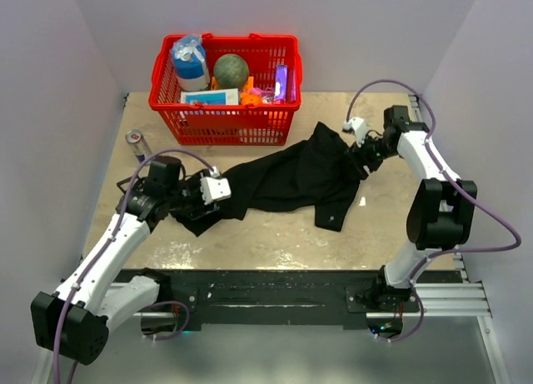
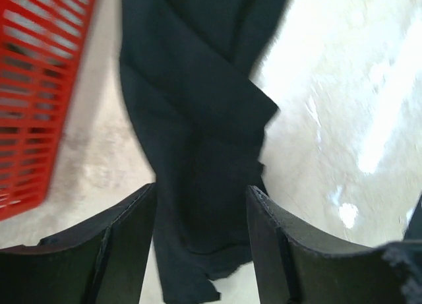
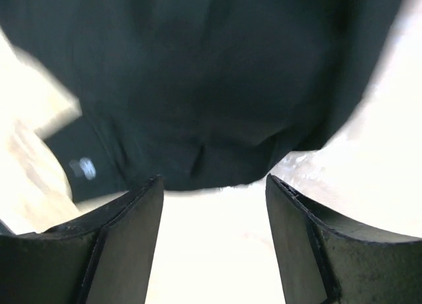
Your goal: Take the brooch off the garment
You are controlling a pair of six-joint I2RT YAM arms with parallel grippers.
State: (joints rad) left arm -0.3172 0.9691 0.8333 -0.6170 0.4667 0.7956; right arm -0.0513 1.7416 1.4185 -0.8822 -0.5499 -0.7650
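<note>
The black garment (image 1: 287, 177) lies crumpled across the middle of the table. My left gripper (image 1: 223, 192) is at its left end, well above the cloth. In the left wrist view it (image 2: 201, 188) is open, with a dark fold of the garment (image 2: 198, 119) lying between and ahead of its fingers. My right gripper (image 1: 360, 161) is at the garment's right edge. In the right wrist view it (image 3: 214, 180) is open over bare table, the garment's hem (image 3: 198, 86) just ahead. A small pale blurred spot (image 3: 82, 167) sits on the cloth; I cannot tell whether it is the brooch.
A red basket (image 1: 225, 122) full of items stands at the back of the table, and its side shows in the left wrist view (image 2: 36, 86). A small can (image 1: 136, 142) stands at the left. Walls close in the left, right and back.
</note>
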